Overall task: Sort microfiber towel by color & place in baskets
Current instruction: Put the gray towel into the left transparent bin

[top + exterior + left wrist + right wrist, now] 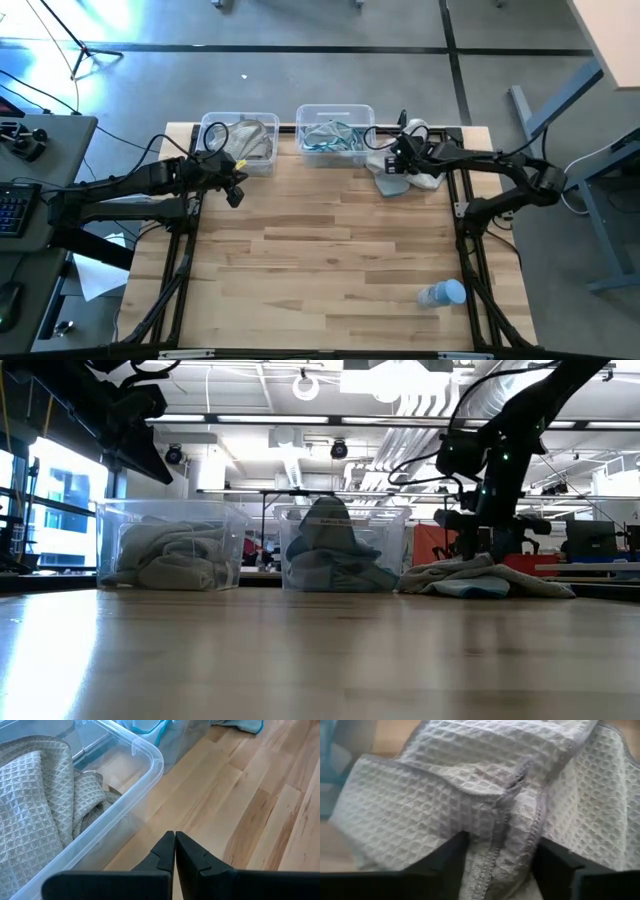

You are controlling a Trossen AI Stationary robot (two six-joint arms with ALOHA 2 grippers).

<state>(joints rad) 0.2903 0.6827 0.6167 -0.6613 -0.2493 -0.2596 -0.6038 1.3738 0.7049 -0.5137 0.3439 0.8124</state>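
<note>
Two clear baskets are set side by side at the far edge of the desk (330, 250). The left basket (240, 143) holds grey-beige towels (35, 795); the right basket (335, 130) holds blue-teal towels (330, 555). A small pile of loose towels (400, 172) lies on the desk just right of the right basket. The right pincer (497, 852) is lowered onto this pile, fingers spread around a grey-beige waffle fold. The left pincer (175, 851) is clenched and empty, held beside the left basket's near corner. A bluish bottle (442, 294) lies near the desk's front right.

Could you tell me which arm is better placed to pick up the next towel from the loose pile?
The right. Its claw is open and already down astride a grey towel in the pile. The left claw is shut beside the grey-towel tub.
</note>
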